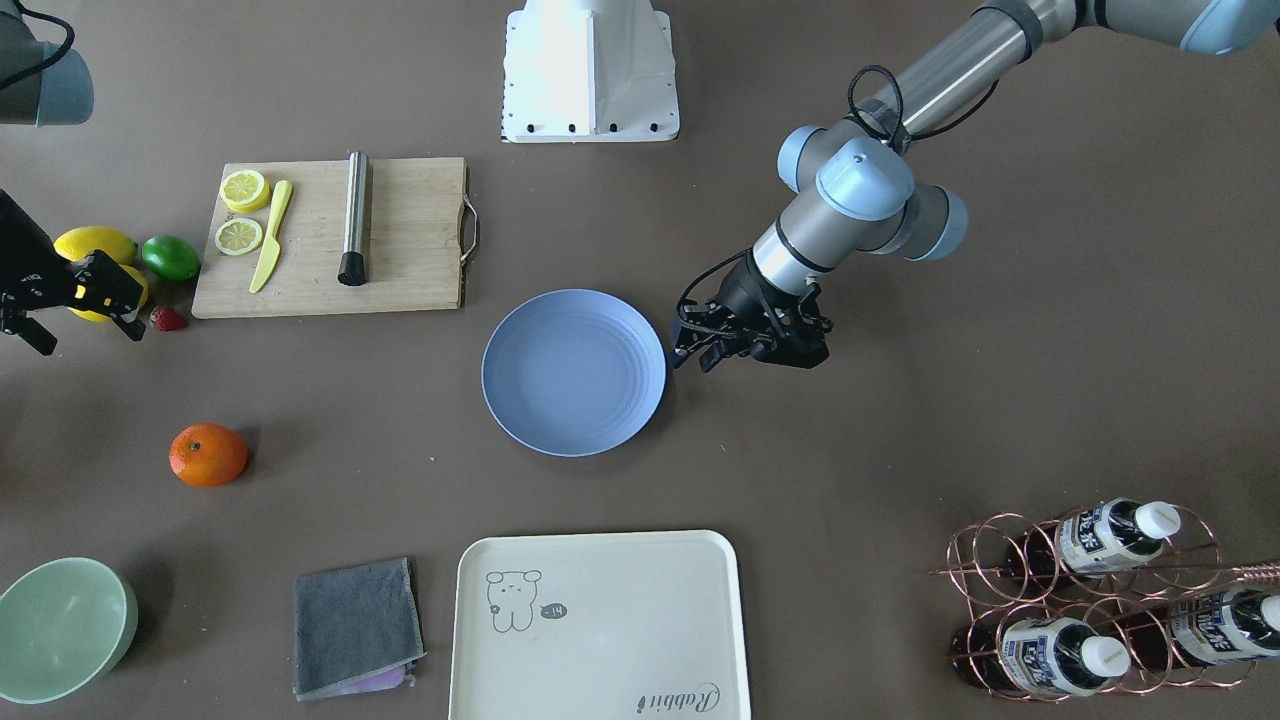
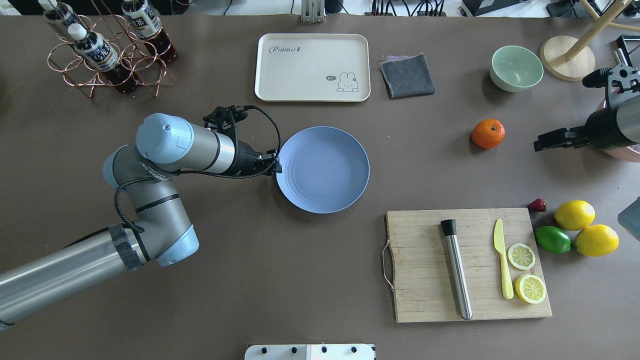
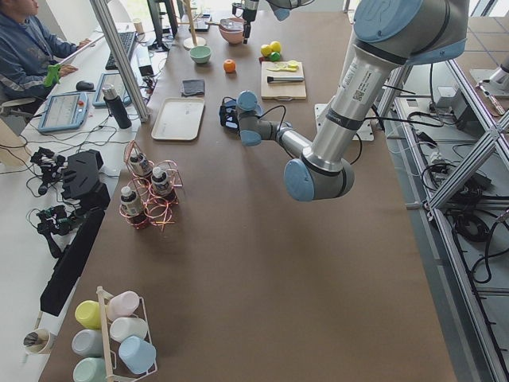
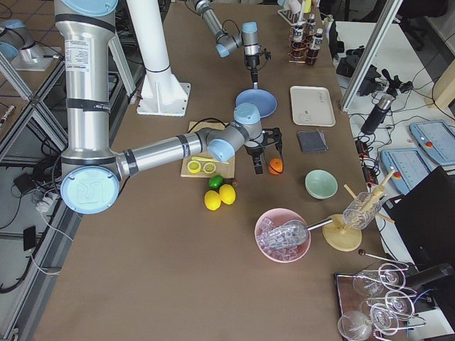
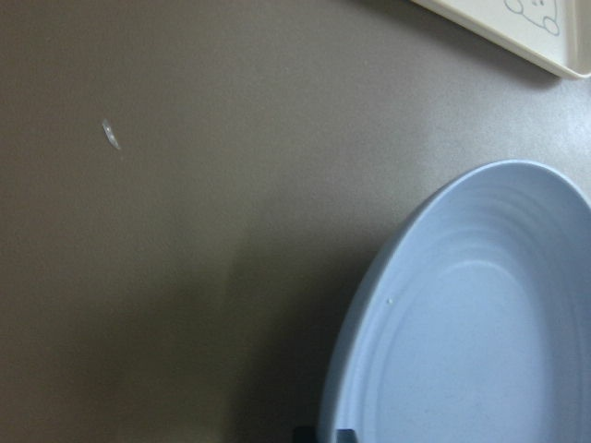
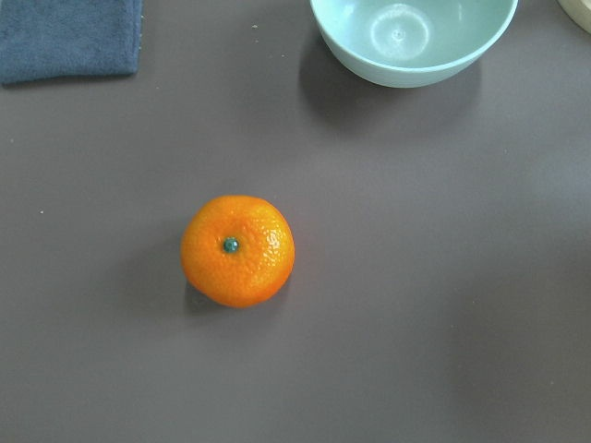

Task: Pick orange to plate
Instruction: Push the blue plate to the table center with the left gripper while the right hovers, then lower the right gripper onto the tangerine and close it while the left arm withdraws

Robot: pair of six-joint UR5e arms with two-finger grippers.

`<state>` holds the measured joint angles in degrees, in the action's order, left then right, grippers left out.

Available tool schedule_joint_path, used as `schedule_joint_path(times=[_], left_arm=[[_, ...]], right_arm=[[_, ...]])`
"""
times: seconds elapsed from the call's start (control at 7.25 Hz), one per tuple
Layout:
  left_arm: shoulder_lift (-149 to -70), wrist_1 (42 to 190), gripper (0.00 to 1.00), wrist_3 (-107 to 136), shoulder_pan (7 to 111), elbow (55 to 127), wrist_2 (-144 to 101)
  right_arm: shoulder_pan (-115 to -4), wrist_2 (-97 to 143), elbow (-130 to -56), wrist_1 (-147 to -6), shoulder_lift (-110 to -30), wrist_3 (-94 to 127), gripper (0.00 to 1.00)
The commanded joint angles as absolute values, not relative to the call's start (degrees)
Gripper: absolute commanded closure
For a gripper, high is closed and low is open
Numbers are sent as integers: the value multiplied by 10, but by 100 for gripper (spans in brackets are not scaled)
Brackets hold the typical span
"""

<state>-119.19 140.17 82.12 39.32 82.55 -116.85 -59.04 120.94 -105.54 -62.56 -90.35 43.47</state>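
R claw [image 1: 85, 335], jaws apart, hovered near orange [image 1: 208, 455], which sat on table, prob. lining up grab. L claw [image 1: 697, 357] just beside plate [image 1: 573, 372]; open/closed unclear.

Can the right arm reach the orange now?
Probably yes. The right end effector hovers close to the orange, and only bare table lies around the fruit, with nothing blocking the way.

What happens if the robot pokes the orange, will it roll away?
It would probably roll: the orange is round and sits loose on the flat table, with nothing touching it. Its skin looks dimpled, not glassy, so a grip likely won't slip much. It looks plump, so a hard squeeze might dent it.
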Motion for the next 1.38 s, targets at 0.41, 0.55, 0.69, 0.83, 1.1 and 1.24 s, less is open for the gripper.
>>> schedule_joint_path(times=[0.41, 0.55, 0.69, 0.83, 1.1, 1.24], left_arm=[[-942, 1384, 2, 459, 697, 888, -1432], [-909, 1346, 2, 361, 740, 888, -1433], [-895, 1278, 2, 241, 788, 889, -1435], [-890, 1205, 2, 132, 830, 891, -1436], [-884, 1145, 2, 35, 877, 894, -1435], [-877, 1146, 2, 34, 878, 897, -1435]], right_arm=[[-595, 1207, -984, -812, -730, 427, 0], [-597, 1207, -946, -809, -704, 425, 0], [-597, 1207, -909, -809, -682, 413, 0], [-597, 1208, -877, -797, -666, 410, 0], [-587, 1210, -823, -732, -664, 417, 0], [-581, 1210, -819, -729, -667, 418, 0]])
